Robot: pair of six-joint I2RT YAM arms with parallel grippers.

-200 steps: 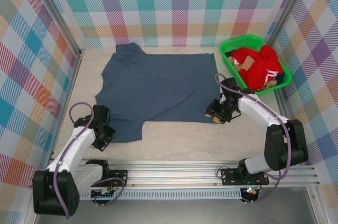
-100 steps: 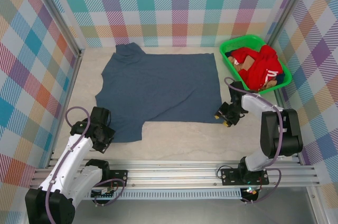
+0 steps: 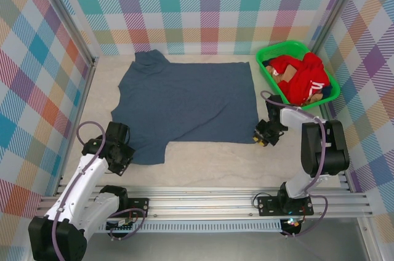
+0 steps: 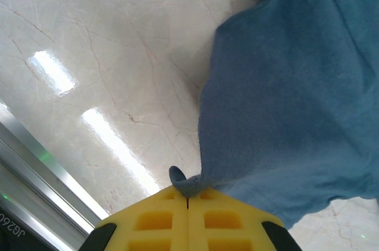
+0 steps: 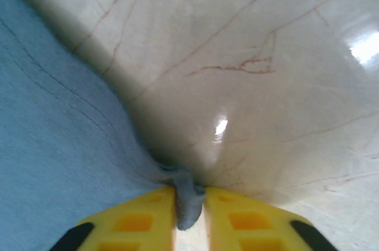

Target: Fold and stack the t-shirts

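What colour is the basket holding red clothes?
Bright green basket, clearest in the top external view.

The pale, marble-veined surface (image 3: 209, 162) carries a slate-blue t-shirt (image 3: 184, 104), spread nearly flat across its middle. A green basket (image 3: 281, 46) heaped with red clothes (image 3: 301, 76) sits at the far right corner, near the t-shirt.

The tabletop (image 3: 209, 162) is a cream, marble-patterned surface with thin brown veins and bright glare spots. A green plastic bin (image 3: 280, 47) sits at 2 o'clock, angled toward the corner. Plaid walls (image 3: 203, 8) in pastel checks enclose the 9, 12 and 3 o'clock sides. An aluminium rail (image 3: 215, 202) spans 6 o'clock.
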